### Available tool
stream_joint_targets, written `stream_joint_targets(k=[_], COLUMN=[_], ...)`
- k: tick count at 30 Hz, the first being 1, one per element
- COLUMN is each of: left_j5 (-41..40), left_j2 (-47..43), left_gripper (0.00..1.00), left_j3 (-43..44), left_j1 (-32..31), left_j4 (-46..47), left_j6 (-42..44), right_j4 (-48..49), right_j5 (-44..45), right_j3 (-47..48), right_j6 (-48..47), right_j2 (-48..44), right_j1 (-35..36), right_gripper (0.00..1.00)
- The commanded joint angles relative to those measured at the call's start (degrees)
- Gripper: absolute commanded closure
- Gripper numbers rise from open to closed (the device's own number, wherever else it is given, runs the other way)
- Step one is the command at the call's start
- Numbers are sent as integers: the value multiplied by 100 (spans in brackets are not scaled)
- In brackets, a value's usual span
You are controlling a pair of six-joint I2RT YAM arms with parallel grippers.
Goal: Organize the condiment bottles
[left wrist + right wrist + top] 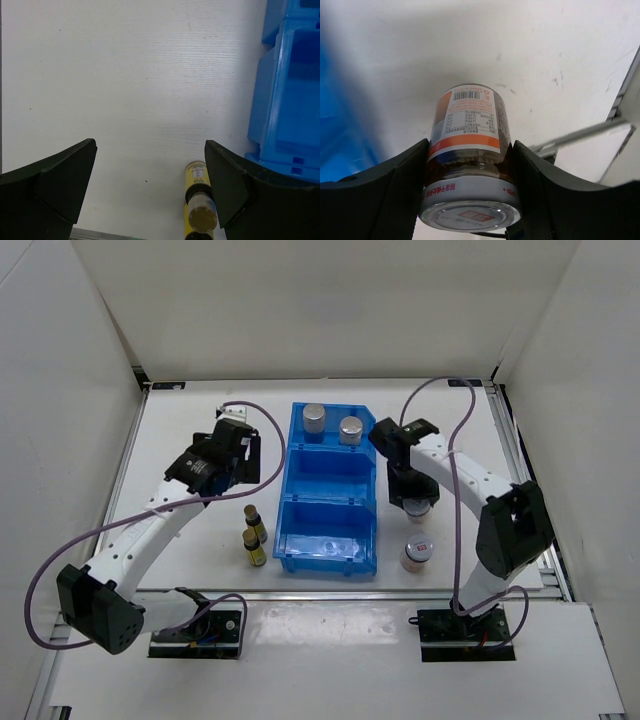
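Two silver-topped white cylinders [314, 418] [351, 429] stand in the far compartment of the blue bin [290, 490]. Two amber bottles [254, 521] [254, 546] stand on the table just left of the bin. My left gripper [235, 455] hovers open and empty beyond them; in the left wrist view [150, 185] one amber bottle [197, 200] shows beside the right finger [235, 185]. My right gripper [412, 490] is shut on a white jar with a red-marked lid [470, 145], right of the bin. The second white jar [416, 554] stands nearer, on the table.
The bin's edge [292, 100] fills the right side of the left wrist view. White walls enclose the table on three sides. A metal rail [520, 470] runs along the table's right edge, close to the right arm. Cables loop off both arms.
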Motion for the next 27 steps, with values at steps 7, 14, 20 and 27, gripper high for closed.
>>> stream_joint_targets(k=[7, 14, 20, 27], left_j5=[287, 647, 1068, 1245], left_j2=[-1238, -2048, -2532, -2603], left_gripper=[0, 0, 0, 0], left_j3=[131, 543, 1124, 1256], left_j1=[-54, -159, -282, -335], left_j4=[-952, -2577, -3202, -3388], left_j6=[-244, -429, -481, -534], right_j4=[-458, -125, 192, 825], right_j5=[-84, -443, -1015, -1393], right_j3=[2247, 2907, 3259, 3075], right_j6=[-662, -1032, -1173, -1243], right_j2=[-40, 700, 1350, 1842], right_j1=[591, 785, 785, 785], right_gripper=[100, 100, 100, 100])
